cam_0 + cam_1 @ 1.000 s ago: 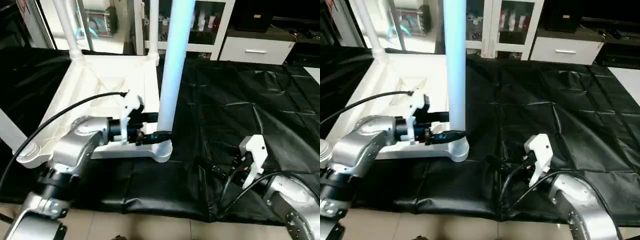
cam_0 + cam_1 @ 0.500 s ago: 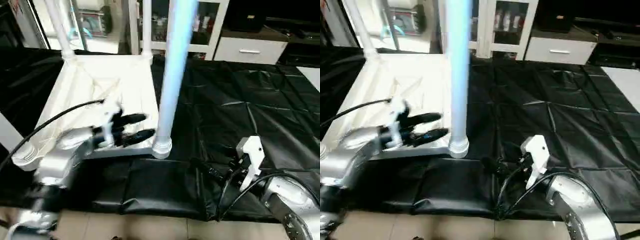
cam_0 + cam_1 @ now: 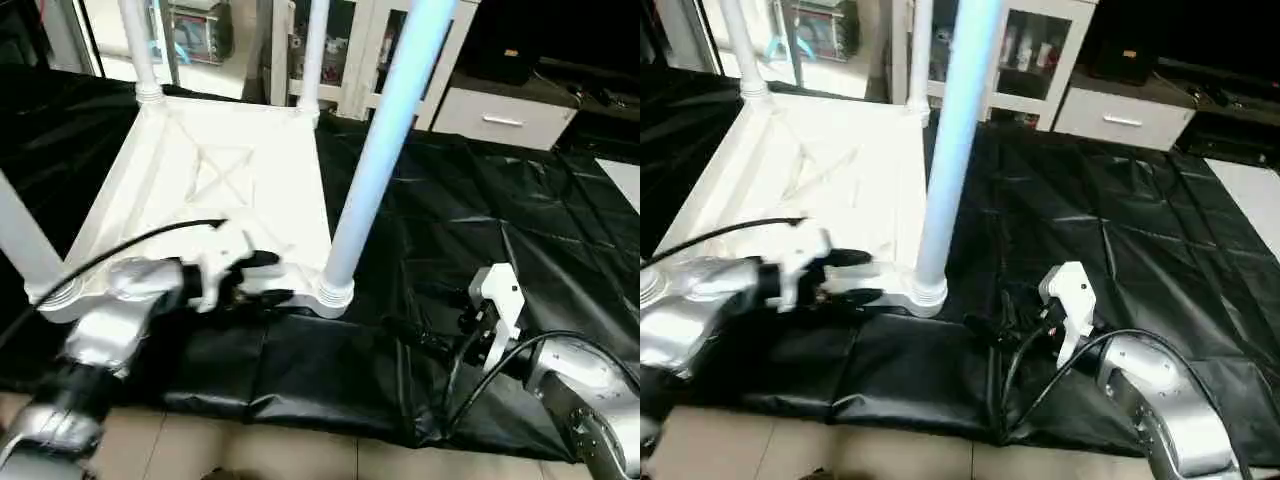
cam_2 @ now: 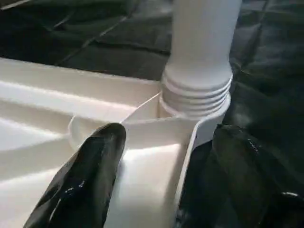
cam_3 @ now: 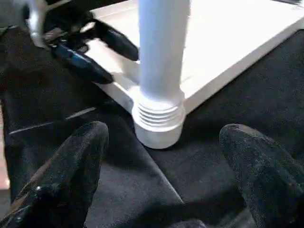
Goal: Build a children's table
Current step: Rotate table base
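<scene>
**Last leg seated — checking before I flip**

The table top (image 3: 225, 190) lies upside down on the black sheet (image 3: 480, 230), its X-ribbed underside facing up. Legs stand in all the corner sockets I can see: two at the far corners around 11 and 12 o'clock, one at the near-left corner at about 9 o'clock, and the near-right leg (image 3: 385, 140) rising straight ahead of me from its socket (image 3: 335, 293).

My left gripper (image 3: 262, 278) sits at about 8 o'clock, just beside that socket. Its fingers (image 4: 90, 175) are spread, one over the rim of the top and one outside it, straddling the near edge — I judge that they hold nothing. In my left wrist view the threaded collar of the leg stands just beyond them, with a few ridges showing above the socket.

My right gripper (image 5: 166, 190) hangs at about 4 o'clock over the sheet, fingers wide apart and empty, pointed at the same socket from the other side.

I judge that the fitting step is at its close: every leg I can see is in. Those visible ridges make me doubt that the last leg is fully home. The next move calls for a firm hold low on that leg, a twist or push to test it, then two hands on the frame to turn the table upright.
</scene>
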